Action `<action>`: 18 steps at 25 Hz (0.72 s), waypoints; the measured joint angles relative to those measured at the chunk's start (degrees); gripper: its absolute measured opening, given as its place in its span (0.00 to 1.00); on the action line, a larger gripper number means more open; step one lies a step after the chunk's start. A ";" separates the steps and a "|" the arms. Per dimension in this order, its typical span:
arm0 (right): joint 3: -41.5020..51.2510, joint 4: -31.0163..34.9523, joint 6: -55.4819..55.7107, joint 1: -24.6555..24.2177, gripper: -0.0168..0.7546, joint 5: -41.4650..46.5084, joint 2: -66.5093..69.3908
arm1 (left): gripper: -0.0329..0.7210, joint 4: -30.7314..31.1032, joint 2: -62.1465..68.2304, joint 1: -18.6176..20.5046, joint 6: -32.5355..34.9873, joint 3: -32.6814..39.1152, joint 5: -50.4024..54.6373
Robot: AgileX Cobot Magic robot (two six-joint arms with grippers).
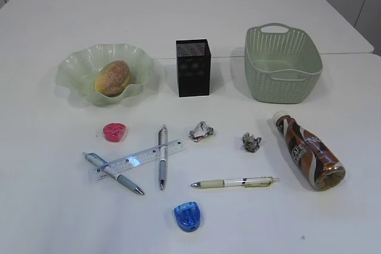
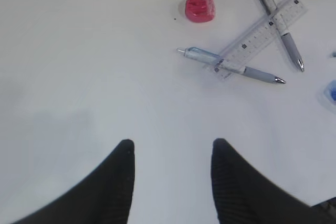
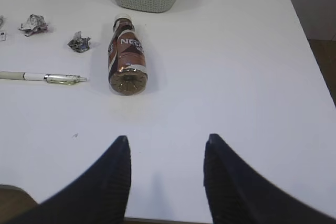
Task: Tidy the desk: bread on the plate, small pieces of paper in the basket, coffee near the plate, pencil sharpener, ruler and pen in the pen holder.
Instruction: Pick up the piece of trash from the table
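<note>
Your left hand (image 2: 170, 153) and right hand (image 3: 165, 148) both hover released over the bench (image 1: 53, 218) (nothing grasped); bread (image 1: 113, 77) sits in the plate (image 1: 74, 66).

white tabletop (image 1: 53, 218), pale green wavy plate (image 1: 71, 69) and woven-pattern basket (image 1: 280, 72). golden-brown speckled bread (image 1: 113, 77), black mesh pen holder (image 1: 193, 68). brown coffee (image 1: 309, 151) with white swirls; pink (image 1: 115, 131) and blue (image 1: 187, 216) sharpeners
</note>
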 joint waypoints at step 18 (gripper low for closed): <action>0.00 0.00 0.00 0.00 0.50 0.00 0.00 | 0.48 -1.72 -36.15 0.00 0.00 15.80 4.97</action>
